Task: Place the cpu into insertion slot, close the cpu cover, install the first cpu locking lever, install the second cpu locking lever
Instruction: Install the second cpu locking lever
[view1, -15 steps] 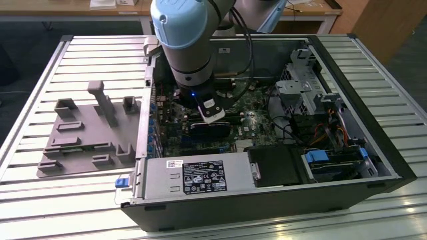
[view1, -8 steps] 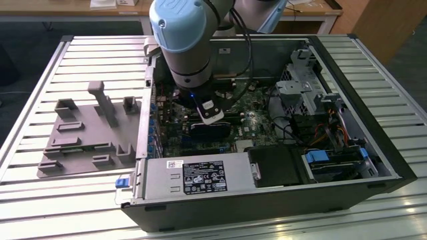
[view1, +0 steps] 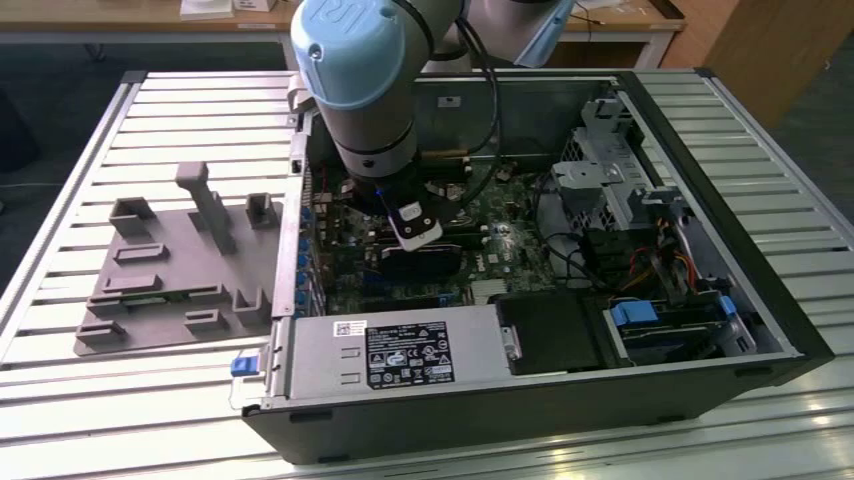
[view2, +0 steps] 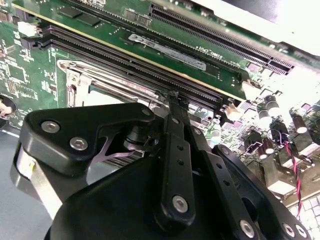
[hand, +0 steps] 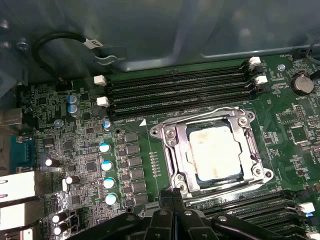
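The cpu (hand: 215, 152), a pale silver-grey square, lies flat in the insertion slot (hand: 220, 179), whose dark rim shows around it. The cpu cover (hand: 182, 145), a silvery frame, lies down over the chip's edges. Thin metal locking levers run along two sides of the frame, one beside the memory slots (hand: 200, 116) and one on the gripper's side (hand: 215, 196). My gripper (hand: 172, 212) hovers just off that side of the socket with its black fingers (view2: 172, 130) pressed together and nothing visible between them. In the exterior view the gripper (view1: 407, 235) reaches down into the open computer case.
Long black memory slots (hand: 180, 90) run beside the socket, and blue-topped capacitors (hand: 105, 165) stand nearby. The case holds a power supply (view1: 387, 355) and a drive cage (view1: 627, 190). A grey fixture (view1: 174, 270) sits on the slatted table at the exterior view's left.
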